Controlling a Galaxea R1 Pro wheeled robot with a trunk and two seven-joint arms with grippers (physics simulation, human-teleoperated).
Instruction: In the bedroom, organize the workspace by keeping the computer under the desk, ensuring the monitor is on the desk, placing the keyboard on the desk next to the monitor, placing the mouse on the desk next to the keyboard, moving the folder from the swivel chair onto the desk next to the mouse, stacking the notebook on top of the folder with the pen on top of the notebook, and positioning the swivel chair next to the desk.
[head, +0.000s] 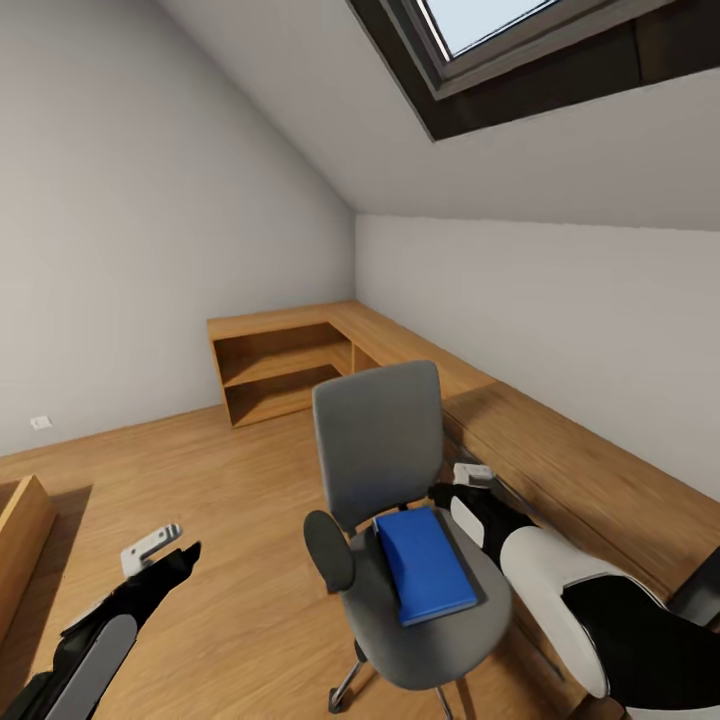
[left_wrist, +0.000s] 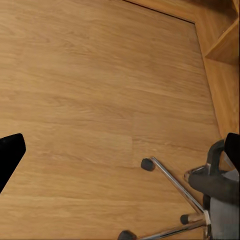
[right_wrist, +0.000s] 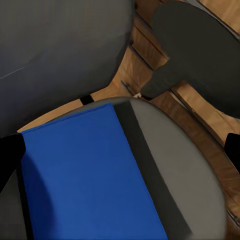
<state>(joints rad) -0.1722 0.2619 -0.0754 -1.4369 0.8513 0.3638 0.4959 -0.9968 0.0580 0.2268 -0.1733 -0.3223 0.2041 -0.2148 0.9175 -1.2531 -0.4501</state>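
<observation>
Working from left to right in the head view, our left gripper (head: 160, 548) hangs over bare wooden floor (head: 230, 520), well apart from the chair. Its wrist view places the fingertips at opposite edges of the picture, so we judge the jaws wide open and holding nothing.

Next comes the swivel chair (head: 378, 440), grey with black armrests, standing just beside a long wooden counter (head: 560, 450) that runs along the right wall. The folder (head: 424, 562), bright blue, lies flat on the chair seat.

Our right gripper (head: 470, 490) sits at the right rear edge of the seat, close to the folder. In the right wrist view the dark fingertips (right_wrist: 10, 160) appear at opposite edges with the folder (right_wrist: 85, 175) between them, so we judge the jaws open and empty.

Progress: the folder has not yet been lifted from the chair, and the transfer to the desk remains to be done. We cannot judge the state of the other items from these pictures.

No brand, label or readable writing is present.
</observation>
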